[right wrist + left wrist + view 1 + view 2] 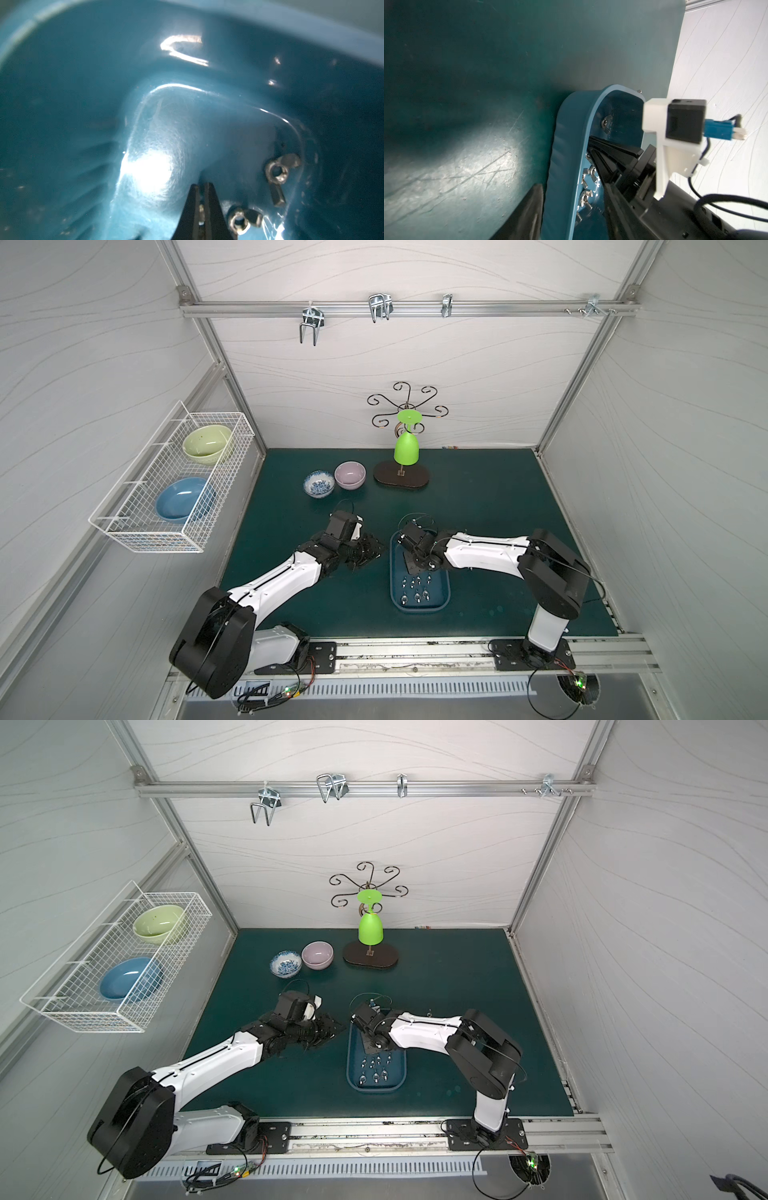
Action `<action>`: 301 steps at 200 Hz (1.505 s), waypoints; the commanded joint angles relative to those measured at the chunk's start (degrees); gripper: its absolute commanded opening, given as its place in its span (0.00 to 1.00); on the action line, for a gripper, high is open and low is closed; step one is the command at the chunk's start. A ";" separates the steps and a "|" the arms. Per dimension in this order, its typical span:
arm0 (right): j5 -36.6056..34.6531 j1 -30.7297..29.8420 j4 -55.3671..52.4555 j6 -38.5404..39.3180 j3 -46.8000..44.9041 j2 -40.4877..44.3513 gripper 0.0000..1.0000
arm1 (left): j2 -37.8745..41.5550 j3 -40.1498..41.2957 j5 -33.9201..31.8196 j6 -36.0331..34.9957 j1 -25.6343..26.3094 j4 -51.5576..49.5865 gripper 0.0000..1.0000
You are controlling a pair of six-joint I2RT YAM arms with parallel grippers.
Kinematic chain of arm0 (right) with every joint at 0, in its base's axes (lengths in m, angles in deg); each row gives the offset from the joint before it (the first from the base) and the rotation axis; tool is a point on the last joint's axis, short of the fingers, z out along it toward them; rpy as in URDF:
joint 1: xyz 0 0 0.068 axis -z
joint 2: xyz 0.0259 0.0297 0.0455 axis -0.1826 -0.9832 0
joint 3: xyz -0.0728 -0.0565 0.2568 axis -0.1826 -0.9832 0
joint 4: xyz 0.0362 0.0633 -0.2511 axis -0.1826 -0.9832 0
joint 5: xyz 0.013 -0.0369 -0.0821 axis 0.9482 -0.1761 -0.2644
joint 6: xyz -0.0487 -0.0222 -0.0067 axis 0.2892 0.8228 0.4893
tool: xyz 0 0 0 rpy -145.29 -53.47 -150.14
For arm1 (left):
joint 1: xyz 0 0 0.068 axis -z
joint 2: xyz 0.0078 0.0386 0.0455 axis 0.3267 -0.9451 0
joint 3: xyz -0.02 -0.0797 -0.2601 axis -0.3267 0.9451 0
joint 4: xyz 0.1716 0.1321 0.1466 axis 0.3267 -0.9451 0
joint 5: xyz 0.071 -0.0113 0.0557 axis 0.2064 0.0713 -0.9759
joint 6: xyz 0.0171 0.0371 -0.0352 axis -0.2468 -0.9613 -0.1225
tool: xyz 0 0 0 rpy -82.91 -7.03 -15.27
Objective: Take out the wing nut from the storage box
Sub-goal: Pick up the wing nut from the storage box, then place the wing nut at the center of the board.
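Blue plastic on a green counter [498, 497]: in both top views I see the storage box [419, 608] [376, 1090] lying a little toward 6 o'clock from the counter's middle, its long sides running 12 to 6. Loose wing nuts [415, 589] are scattered over its 6 o'clock half. My right end effector [411, 571] reaches in from 3 o'clock and dips into the box's 12 o'clock half. My left end effector [372, 549] sits low at the box's 10 o'clock corner, just beside the rim. A pink bowl [350, 475] and a patterned bowl [319, 484] stand toward 11 o'clock, well apart from the box.

From the left wrist, one black finger [530, 209] of the left end effector lies just beside the box's outer wall. I cannot make out its partner, so I cannot tell how wide that end effector stands. Beyond the rim, the right end effector [591, 145] points down among the nuts.

From the right wrist, the right end effector [200, 186] is drawn to a slit low over the box floor. It is clamped on a wing nut [201, 208], of which only a sliver of bright metal shows between the jaws. Two more nuts lie just beside it, near the wall.
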 commanded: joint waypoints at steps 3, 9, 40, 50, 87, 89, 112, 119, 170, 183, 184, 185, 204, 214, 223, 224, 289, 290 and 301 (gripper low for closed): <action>-1.74 -0.29 -0.86 1.10 1.27 3.74 0.00 | -0.45 -2.27 0.96 -0.34 -0.29 1.95 0.51; -2.37 -0.21 -1.03 1.48 1.36 4.44 0.00 | -0.47 -2.71 1.14 -0.33 -0.27 1.84 0.51; -5.00 2.40 -3.04 3.73 1.65 8.44 0.00 | -1.55 -6.10 1.86 -0.41 0.77 1.92 0.51; -5.69 4.61 -3.67 4.48 1.23 9.89 0.00 | -2.39 -7.71 1.80 -0.65 1.84 2.01 0.51; -5.23 16.84 -3.81 7.06 -1.99 14.58 0.00 | -8.03 -15.51 1.85 -1.96 7.82 2.43 0.51; -5.20 17.62 -3.80 7.16 -2.15 14.73 0.00 | -8.39 -15.82 1.93 -2.06 8.16 2.56 0.51; -3.55 26.28 -3.34 8.18 -2.85 15.13 0.00 | -12.66 -19.70 3.40 -2.62 10.89 4.47 0.51; -2.59 28.41 -3.01 8.56 -2.68 14.48 0.00 | -13.91 -20.61 3.79 -2.57 11.50 5.18 0.51; -0.22 35.81 -1.31 8.33 -2.57 8.07 0.00 | -22.29 -26.95 7.59 -3.56 15.38 7.85 0.51; 0.47 36.31 -1.57 8.20 -2.41 6.06 0.00 | -23.95 -27.68 8.39 -3.20 15.78 8.36 0.51; 0.45 36.37 -1.59 8.18 -2.45 5.95 0.00 | -24.04 -27.76 8.51 -3.17 15.75 8.39 0.51; 0.44 36.39 -1.60 8.21 -2.48 5.85 0.00 | -24.08 -27.80 8.57 -3.16 15.73 8.46 0.51; 1.10 37.03 -0.38 7.53 -3.73 4.58 0.00 | -25.82 -28.55 9.97 -2.70 16.07 9.47 0.51; 0.46 37.08 0.01 6.85 -4.34 4.26 0.00 | -26.30 -28.77 10.39 -2.87 16.38 9.71 0.52; 1.01 37.29 0.98 6.52 -5.14 4.26 0.00 | -26.79 -29.07 10.63 -2.89 16.52 9.63 0.52; 1.03 37.25 1.01 6.50 -5.18 4.26 0.00 | -26.86 -29.12 10.69 -2.89 16.56 9.69 0.52; 1.83 38.00 1.02 6.13 -5.96 1.83 0.03 | -28.17 -29.24 11.83 -2.88 16.96 10.47 0.52; 1.84 37.96 0.98 6.13 -5.90 1.77 0.03 | -28.16 -29.20 11.81 -2.88 16.95 10.46 0.52; 1.88 38.00 0.85 5.99 -5.92 2.05 0.03 | -28.23 -28.83 11.80 -2.80 17.02 10.45 0.52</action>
